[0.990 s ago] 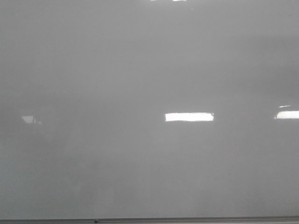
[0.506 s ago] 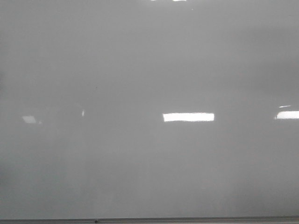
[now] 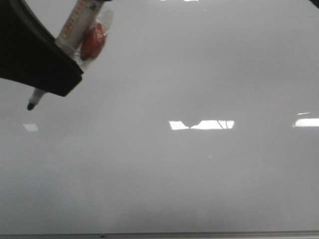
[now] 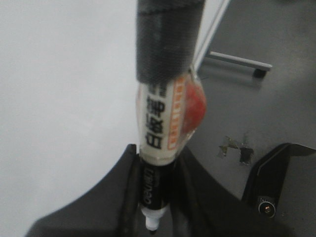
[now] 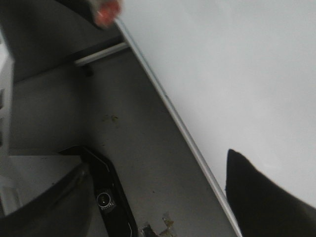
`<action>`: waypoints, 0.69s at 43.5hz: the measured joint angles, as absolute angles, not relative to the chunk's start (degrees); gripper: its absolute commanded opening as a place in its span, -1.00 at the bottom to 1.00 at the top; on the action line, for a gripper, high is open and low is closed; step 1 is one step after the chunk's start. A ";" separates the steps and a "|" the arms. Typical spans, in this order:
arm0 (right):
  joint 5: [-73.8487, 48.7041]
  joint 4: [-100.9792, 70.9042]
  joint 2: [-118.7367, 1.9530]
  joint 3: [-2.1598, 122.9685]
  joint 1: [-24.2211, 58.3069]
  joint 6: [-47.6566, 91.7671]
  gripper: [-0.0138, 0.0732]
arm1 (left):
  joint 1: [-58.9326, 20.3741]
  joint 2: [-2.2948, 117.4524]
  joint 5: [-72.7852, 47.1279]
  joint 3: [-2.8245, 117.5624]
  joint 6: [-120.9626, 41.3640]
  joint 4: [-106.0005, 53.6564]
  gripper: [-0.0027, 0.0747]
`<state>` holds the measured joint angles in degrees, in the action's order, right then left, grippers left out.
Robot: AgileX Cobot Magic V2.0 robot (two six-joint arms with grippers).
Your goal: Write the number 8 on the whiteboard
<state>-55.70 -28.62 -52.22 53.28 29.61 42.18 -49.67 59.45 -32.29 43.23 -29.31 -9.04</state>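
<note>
1. One marker [image 4: 160, 148] sits clenched between the left gripper's [image 4: 153, 197] fingers [image 4: 131, 190], its tip poking out past them.
2. One whiteboard [image 3: 199, 74] lies beyond that tip, bare of any drawn line.
3. The right gripper's [image 5: 163, 197] fingers [image 5: 261, 197] are spread apart, grasping nothing, the whiteboard's frame edge [image 5: 187, 138] running between them.

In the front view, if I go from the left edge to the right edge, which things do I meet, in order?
Marker tip → left gripper → marker with a red piece on it → wide light reflection on the whiteboard → smaller reflection at the right edge.
</note>
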 measured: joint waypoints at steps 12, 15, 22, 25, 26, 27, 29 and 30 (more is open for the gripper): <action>-56.40 -30.59 -63.25 62.94 39.37 48.05 0.63 | -55.10 59.45 -33.03 43.23 -29.33 -9.04 -0.99; -56.40 -30.67 -66.19 65.27 41.33 48.25 0.63 | -55.23 59.45 -33.03 43.23 -29.33 -9.04 -0.99; -57.53 -30.67 -72.49 69.76 44.12 48.50 0.59 | -55.23 59.45 -33.03 43.23 -29.33 -9.04 -0.99; -57.62 -30.67 -74.48 70.82 44.30 48.80 0.49 | -55.23 59.45 -33.03 43.23 -29.33 -9.04 -0.99; -57.79 -30.67 -75.01 71.16 44.30 48.93 0.42 | -55.23 59.45 -33.03 43.23 -29.33 -9.04 -0.99; -57.78 -30.67 -75.50 71.30 44.30 48.94 0.37 | -55.23 59.45 -33.03 43.23 -29.33 -9.04 -0.99; -57.90 -30.67 -76.50 71.71 44.30 48.94 0.25 | -55.23 59.45 -33.03 43.23 -29.33 -9.04 -0.98; -57.90 -30.67 -76.86 71.80 44.30 49.03 0.16 | -55.23 59.45 -33.03 43.23 -29.33 -9.04 -0.99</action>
